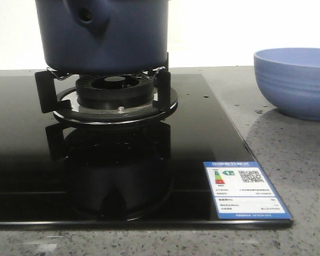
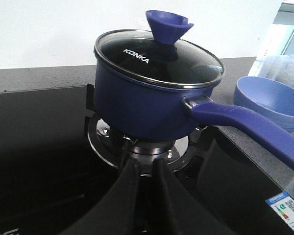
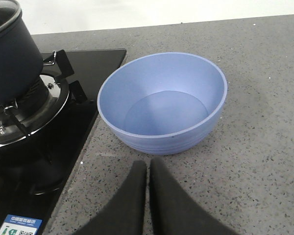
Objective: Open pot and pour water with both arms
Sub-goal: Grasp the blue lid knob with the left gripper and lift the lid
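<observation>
The dark navy-blue pot (image 1: 104, 37) stands on the gas burner (image 1: 116, 96) of a black glass hob. In the left wrist view the pot (image 2: 142, 105) wears a glass lid (image 2: 159, 58) with a blue funnel-shaped knob (image 2: 167, 25), and its long blue handle (image 2: 250, 127) points toward the bowl side. My left gripper (image 2: 143, 164) is shut and empty, in front of the burner and short of the pot. My right gripper (image 3: 148, 165) is shut and empty over the counter, just short of the light blue bowl (image 3: 161, 103). Neither gripper shows in the front view.
The light periwinkle bowl (image 1: 296, 80) sits empty on the grey speckled counter (image 1: 304, 176), right of the hob (image 1: 21, 160). An energy label (image 1: 245, 188) is stuck on the hob's front right corner. A white wall runs behind.
</observation>
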`<state>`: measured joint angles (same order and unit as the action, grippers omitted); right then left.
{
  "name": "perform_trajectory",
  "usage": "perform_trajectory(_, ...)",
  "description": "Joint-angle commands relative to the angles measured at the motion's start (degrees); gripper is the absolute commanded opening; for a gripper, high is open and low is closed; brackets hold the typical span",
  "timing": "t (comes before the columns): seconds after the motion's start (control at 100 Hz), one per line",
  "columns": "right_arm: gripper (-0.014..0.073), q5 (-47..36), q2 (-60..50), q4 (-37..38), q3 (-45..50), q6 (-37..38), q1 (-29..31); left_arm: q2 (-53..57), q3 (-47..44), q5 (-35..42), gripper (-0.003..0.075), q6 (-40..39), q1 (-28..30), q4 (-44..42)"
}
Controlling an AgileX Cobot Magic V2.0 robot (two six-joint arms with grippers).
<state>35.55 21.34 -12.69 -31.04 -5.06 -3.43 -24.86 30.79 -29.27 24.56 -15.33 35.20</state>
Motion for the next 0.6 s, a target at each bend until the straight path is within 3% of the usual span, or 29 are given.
perform_trajectory(0.0,0.0092,-3.9,0.9,0.2,-2.0,-0.9,0.0,-1.8,2.2,4.9,0.0164,1.3,-1.7,2.2)
perform_trajectory(0.09,0.0227,-4.5,0.9,0.2,-2.0,-0.9,0.0,-2.7,2.6,5.1,0.026,2.8,-2.6,2.8)
perform_trajectory(0.18,0.0316,-6.5,0.9,0.2,-2.0,-0.9,0.0,-3.8,3.4,5.1,0.0297,4.6,-3.4,3.0)
perform_trajectory(0.37,0.0311,-11.4,0.9,0.2,-2.0,-0.9,0.0,-7.6,6.4,6.1,0.0296,11.9,-4.7,7.2)
perform_trajectory(0.59,0.0311,-11.3,0.9,0.1,-2.0,-0.9,0.0,-19.1,12.5,7.6,0.0296,23.1,-5.6,15.1)
